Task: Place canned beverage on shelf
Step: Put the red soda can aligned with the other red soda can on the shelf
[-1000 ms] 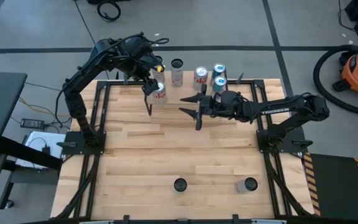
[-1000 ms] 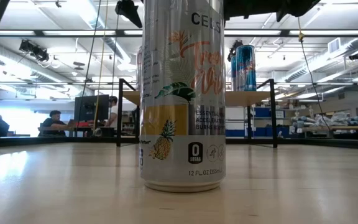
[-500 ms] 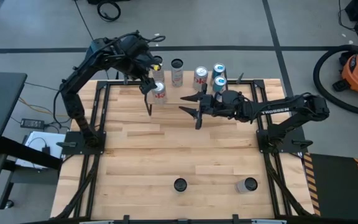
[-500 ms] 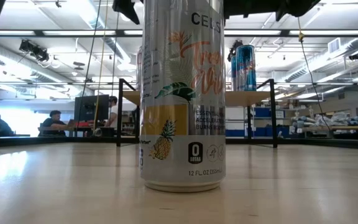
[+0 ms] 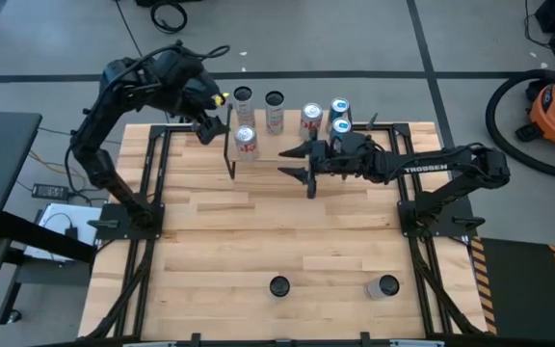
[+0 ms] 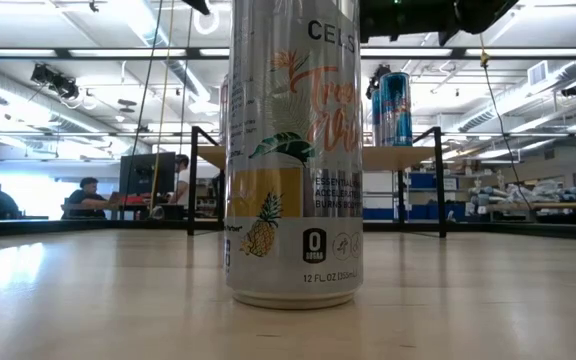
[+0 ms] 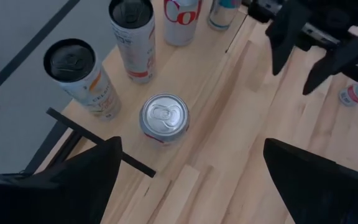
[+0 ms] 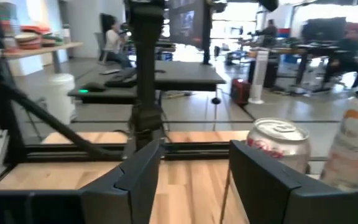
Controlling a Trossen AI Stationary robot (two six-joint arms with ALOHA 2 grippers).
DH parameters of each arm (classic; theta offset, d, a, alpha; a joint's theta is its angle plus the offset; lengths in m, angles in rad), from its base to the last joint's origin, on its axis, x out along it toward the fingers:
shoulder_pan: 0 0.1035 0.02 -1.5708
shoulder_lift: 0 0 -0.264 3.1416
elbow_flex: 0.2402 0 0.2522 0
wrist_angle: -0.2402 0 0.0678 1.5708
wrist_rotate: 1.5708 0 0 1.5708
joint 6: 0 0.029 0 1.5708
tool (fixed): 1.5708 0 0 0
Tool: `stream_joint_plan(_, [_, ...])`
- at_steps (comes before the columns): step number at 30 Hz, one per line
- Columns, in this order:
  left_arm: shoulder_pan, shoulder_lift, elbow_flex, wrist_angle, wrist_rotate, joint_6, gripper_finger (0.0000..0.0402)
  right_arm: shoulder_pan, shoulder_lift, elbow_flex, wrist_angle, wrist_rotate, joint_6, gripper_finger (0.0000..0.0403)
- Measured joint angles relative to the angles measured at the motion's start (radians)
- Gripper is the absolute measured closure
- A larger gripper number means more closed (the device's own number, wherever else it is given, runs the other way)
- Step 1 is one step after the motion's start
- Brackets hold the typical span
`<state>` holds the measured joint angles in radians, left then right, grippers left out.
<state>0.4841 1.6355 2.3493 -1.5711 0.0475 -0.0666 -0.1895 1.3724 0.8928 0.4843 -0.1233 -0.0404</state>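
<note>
Since a second ago the left end effector [image 5: 210, 123] has drawn back wide open from the silver-topped can [image 5: 246, 141] now standing just ahead of it on the shelf [image 5: 258, 145], while two cans [image 5: 278, 286] wait on the desk [image 5: 258, 231] well in front of the half-open, empty right end effector [image 5: 302, 166].

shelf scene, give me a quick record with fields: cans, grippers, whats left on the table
shelf: far edge of the table, six cans standing on it
nearest-left can: silver top, upright, free of both grippers
left gripper: open, empty, beside that can
right gripper: empty, hovering mid-table
cans off the shelf: two, near edge
</note>
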Motion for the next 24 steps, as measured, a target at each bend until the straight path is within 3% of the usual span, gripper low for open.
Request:
stream_joint_plan(7, [0.000, -0.044, 0.000, 0.000, -0.001, -0.006, 0.0008, -0.010, 0.021, 0.000, 0.036, 0.020, 0.004, 0.0132])
stream_joint_plan(14, [0.000, -0.073, 0.000, 0.000, -0.005, -0.006, 0.0008, -0.021, 0.131, 0.001, 0.205, 0.075, -0.006, 0.0068])
stream_joint_plan(24, [0.000, -0.109, 0.000, 0.000, -0.018, -0.001, 0.0008, -0.029, 0.252, 0.000, 0.211, 0.078, -0.010, 0.0056])
